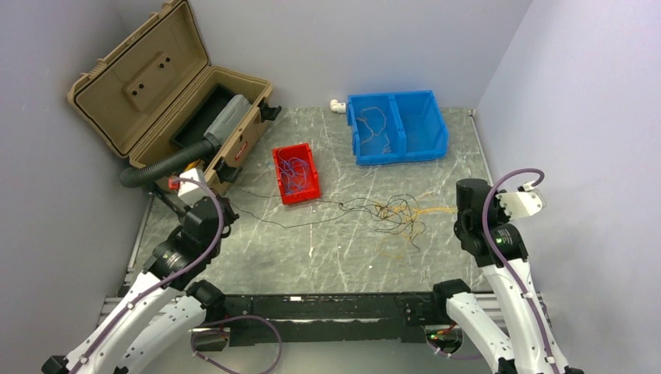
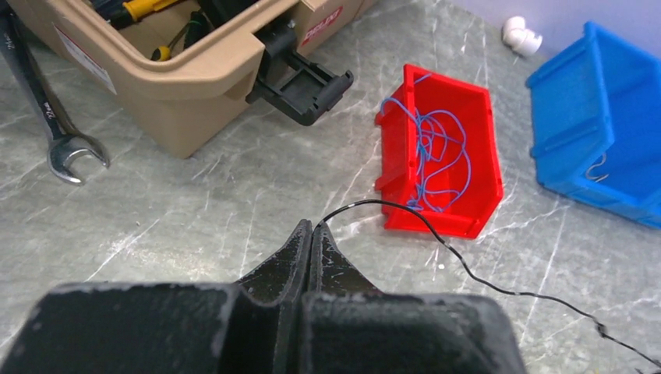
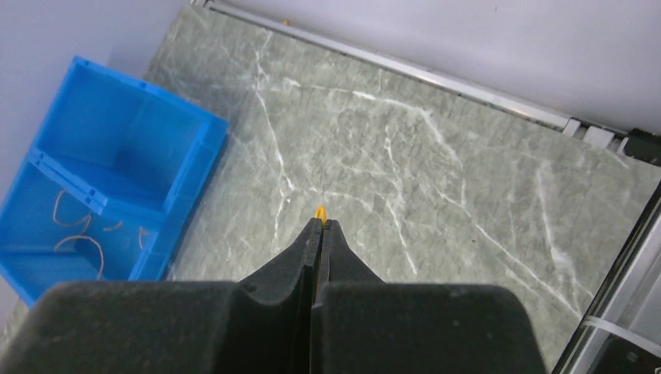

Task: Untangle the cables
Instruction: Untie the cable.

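The left pincer (image 2: pixel 312 227), pressed together, pinches a black cable (image 2: pixel 468 269). The right pincer (image 3: pixel 320 224) nips an orange cable (image 3: pixel 319 211). Between them on the bench (image 1: pixel 335 253) lies the cable tangle (image 1: pixel 397 212), apparently so that opposite pulls can tease it apart. Ahead of the left pincer, a red bin (image 2: pixel 390 156) holds blue cables (image 2: pixel 440 152).

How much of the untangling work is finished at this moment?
Done: blue wires lie in the red bin, some orange wires in the left compartment of the blue bin. In hand: the left gripper pinches a black wire, the right gripper a yellow-orange strand. Left: the black and orange tangle on the table between them.
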You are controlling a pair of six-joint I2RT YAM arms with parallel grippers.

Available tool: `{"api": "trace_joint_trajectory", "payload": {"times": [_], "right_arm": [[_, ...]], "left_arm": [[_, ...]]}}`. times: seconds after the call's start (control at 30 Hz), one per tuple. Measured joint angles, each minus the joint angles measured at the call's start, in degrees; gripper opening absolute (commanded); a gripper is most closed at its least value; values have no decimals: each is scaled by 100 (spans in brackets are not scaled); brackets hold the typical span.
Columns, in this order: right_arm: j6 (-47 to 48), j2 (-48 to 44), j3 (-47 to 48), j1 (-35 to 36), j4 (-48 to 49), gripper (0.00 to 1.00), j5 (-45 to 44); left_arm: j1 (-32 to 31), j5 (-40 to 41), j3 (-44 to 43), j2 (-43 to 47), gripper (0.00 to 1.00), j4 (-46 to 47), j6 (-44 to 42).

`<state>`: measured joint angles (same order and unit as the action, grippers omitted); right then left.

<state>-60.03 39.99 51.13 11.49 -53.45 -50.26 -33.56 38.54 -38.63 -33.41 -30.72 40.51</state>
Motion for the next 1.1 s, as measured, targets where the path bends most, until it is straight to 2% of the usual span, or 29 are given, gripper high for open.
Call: {"api": "trace_joint_trajectory", "payload": {"times": [0.1, 0.2, 0.47, 0.73, 0.87, 1.0, 1.1], "right_arm": [[142, -120, 70, -4, 2, 0, -229], [533, -208, 72, -4, 197, 0, -50], [2151, -173, 361, -9, 1287, 0, 1770], [2765, 267, 1504, -11, 1810, 0, 3003], [2844, 501, 1974, -9, 1954, 0, 3119], [2765, 603, 2050, -11, 2046, 0, 2872], [2555, 699, 1991, -9, 2057, 0, 2441]], "left_arm": [[2, 55, 122, 415, 0, 87, -66], [4, -212, 177, 378, 0, 319, -273], [15, -2216, 199, -485, 0, 1300, -1185], [0, -2970, 249, -686, 0, 1663, -1438], [-7, -2761, 254, -627, 0, 1534, -1384], [20, -1895, 234, -332, 0, 1062, -1211], [103, -1200, -48, -214, 0, 337, -962]]}}
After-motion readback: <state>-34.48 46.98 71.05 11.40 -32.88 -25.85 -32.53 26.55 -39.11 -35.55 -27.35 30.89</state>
